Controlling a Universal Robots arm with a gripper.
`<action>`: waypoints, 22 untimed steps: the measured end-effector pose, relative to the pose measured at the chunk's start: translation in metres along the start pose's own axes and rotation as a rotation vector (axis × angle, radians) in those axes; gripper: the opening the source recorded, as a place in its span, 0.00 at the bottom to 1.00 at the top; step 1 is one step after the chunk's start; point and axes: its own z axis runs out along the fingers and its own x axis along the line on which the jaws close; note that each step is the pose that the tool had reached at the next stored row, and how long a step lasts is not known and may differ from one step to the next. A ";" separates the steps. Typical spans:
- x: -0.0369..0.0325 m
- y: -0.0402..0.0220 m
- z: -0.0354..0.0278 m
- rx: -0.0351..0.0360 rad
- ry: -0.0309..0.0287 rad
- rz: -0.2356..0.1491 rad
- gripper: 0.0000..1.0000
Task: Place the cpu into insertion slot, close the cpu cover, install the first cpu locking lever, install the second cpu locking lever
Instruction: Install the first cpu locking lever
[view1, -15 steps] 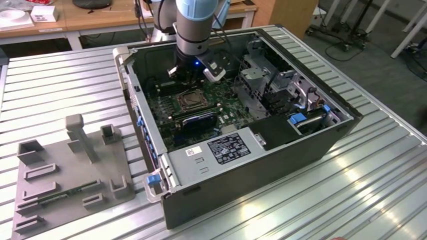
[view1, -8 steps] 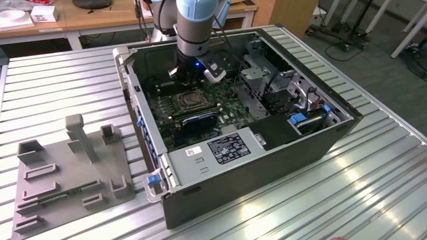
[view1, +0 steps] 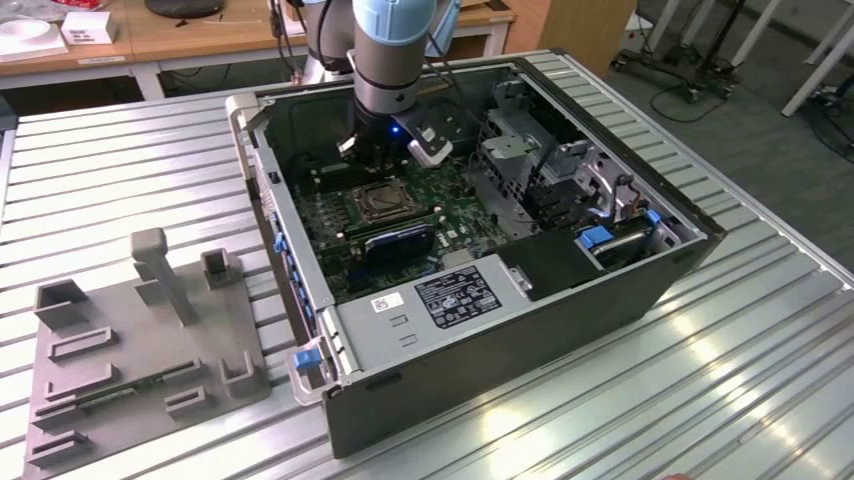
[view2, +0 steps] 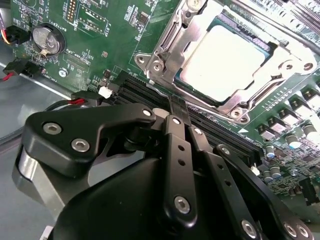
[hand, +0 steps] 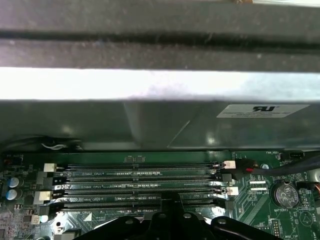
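Slatted metal table (view1: 747, 380) carries everything. At the exterior view's left lies a grey fixture tray (view1: 134, 350) with upright posts, well apart from the work. To its right sits the open computer case (view1: 534, 330), with the green motherboard (view1: 461, 195) exposed inside. The arm (view1: 394, 60) reaches down into the case, and the gripper (view1: 378, 165) hangs low over the board, just beside the insertion slot (view1: 378, 203).

In the second wrist view, a round coin battery (view2: 47, 40) sits at one side of the board. Next come the long black memory slots (view2: 135, 90). The gripper (view2: 177, 107) points its tip at the strip between those slots and the socket. Its jaws are drawn together with nothing seen between them. Whether the tip touches the board or the socket's edge I cannot tell. Beyond the tip, the cpu cover (view2: 167, 40) lies folded down flat as a silver frame. The cpu (view2: 220, 62) is seated in the socket, and its pale metal top shows through the frame's cut-out.

In the first wrist view, the memory slots (hand: 140, 182) run across the board below the case's grey wall. The gripper (hand: 170, 202) sits closed just over them.
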 end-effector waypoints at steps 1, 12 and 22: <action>0.0000 0.0000 0.0000 0.0001 0.0000 0.000 0.11; -0.0004 0.0016 -0.0057 0.0004 0.0000 0.000 0.11; -0.0009 0.0035 -0.0126 0.0014 -0.0004 0.000 0.11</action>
